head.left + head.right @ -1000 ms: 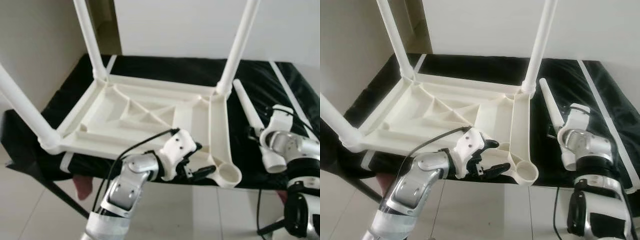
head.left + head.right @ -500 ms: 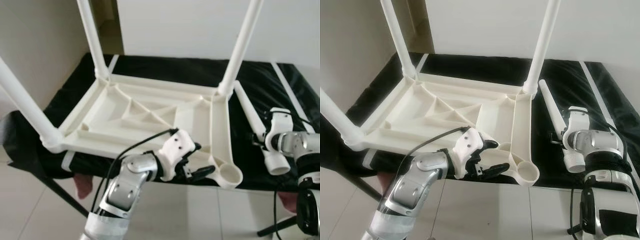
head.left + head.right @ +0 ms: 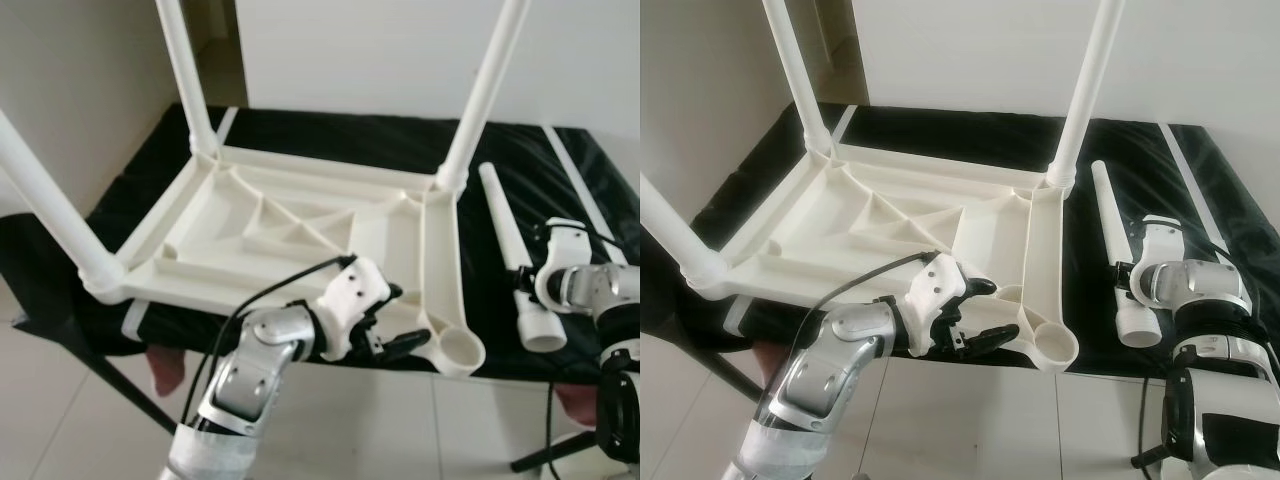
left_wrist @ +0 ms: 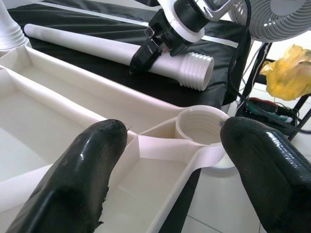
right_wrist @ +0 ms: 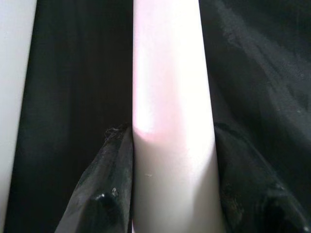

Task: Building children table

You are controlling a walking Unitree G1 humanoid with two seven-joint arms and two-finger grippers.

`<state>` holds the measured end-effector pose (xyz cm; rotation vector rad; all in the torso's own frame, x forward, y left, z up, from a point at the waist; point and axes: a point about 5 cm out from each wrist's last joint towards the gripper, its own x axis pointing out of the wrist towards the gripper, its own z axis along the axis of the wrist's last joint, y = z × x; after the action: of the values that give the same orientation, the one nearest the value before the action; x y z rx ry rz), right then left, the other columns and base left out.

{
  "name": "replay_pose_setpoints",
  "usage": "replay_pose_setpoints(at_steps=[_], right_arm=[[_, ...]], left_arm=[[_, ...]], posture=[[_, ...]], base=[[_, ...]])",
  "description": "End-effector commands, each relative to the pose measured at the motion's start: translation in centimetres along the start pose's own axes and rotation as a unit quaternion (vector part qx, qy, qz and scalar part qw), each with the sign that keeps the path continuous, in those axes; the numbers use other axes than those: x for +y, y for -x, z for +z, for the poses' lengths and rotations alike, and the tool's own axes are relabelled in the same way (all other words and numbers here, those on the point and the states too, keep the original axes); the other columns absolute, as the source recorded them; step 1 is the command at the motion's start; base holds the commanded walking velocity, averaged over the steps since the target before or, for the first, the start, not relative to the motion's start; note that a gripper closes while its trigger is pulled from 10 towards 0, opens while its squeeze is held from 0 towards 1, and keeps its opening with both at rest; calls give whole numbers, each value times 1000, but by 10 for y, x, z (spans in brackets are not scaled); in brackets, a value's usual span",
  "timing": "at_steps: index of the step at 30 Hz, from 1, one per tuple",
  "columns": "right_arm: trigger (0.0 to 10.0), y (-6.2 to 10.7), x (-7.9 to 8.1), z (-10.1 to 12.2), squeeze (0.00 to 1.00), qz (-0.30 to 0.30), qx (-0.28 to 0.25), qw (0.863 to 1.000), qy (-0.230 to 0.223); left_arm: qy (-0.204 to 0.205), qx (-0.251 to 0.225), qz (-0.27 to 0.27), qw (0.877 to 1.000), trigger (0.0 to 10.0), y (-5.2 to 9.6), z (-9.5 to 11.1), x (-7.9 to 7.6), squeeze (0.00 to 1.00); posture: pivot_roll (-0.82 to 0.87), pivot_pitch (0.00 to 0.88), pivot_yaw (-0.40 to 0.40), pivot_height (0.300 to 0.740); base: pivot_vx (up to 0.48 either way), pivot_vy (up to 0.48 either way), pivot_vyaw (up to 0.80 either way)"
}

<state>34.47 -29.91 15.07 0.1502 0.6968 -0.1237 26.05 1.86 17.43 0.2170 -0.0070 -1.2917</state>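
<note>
A white plastic children's table (image 3: 300,235) lies upside down on a surface covered with black cloth (image 3: 400,140). Three legs are fitted and stand upright: one at the far left corner (image 3: 185,75), one at the far right corner (image 3: 480,95) and one at the near left corner (image 3: 45,205). The near right corner carries an open round socket (image 3: 458,350) with no leg in it.

The left gripper (image 3: 975,315) sits at the near edge of the table, just beside the open socket. Its two black fingers (image 4: 73,179) are spread wide apart and hold nothing. In the left wrist view, the socket (image 4: 200,127) lies between and beyond the fingertips.

The fourth leg (image 3: 512,250) lies on the black cloth to the right of the table, roughly parallel to the table's right rail. Its threaded end (image 4: 194,70) points toward the near edge of the cloth. The right gripper (image 4: 146,53) is closed around this leg near the threaded end. In the right wrist view, a black finger (image 5: 104,189) presses against each side of the white leg (image 5: 170,121).

A white fan (image 4: 272,19) and a yellow bag (image 4: 289,70) stand beyond the cloth-covered surface in the left wrist view.
</note>
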Motion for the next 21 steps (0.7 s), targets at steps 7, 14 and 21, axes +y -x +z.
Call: replay_pose_setpoints(at_steps=[7,14,21], right_arm=[[0,-3,3,-9,0,33,-10,997,-73],[10000,12,0,7,0,40,-108,987,-108],[10000,27,-3,14,0,29,-173,977,-118]], left_arm=[[7,-7,53,999,10000,-4,3,6,0],[19,-18,44,999,10000,-5,7,11,0],[34,-35,39,998,10000,-5,13,16,0]], posture=[[6,74,6,740],[-19,59,20,740],[-27,52,26,740]], base=[[0,0,0],[0,0,0],[0,0,0]])
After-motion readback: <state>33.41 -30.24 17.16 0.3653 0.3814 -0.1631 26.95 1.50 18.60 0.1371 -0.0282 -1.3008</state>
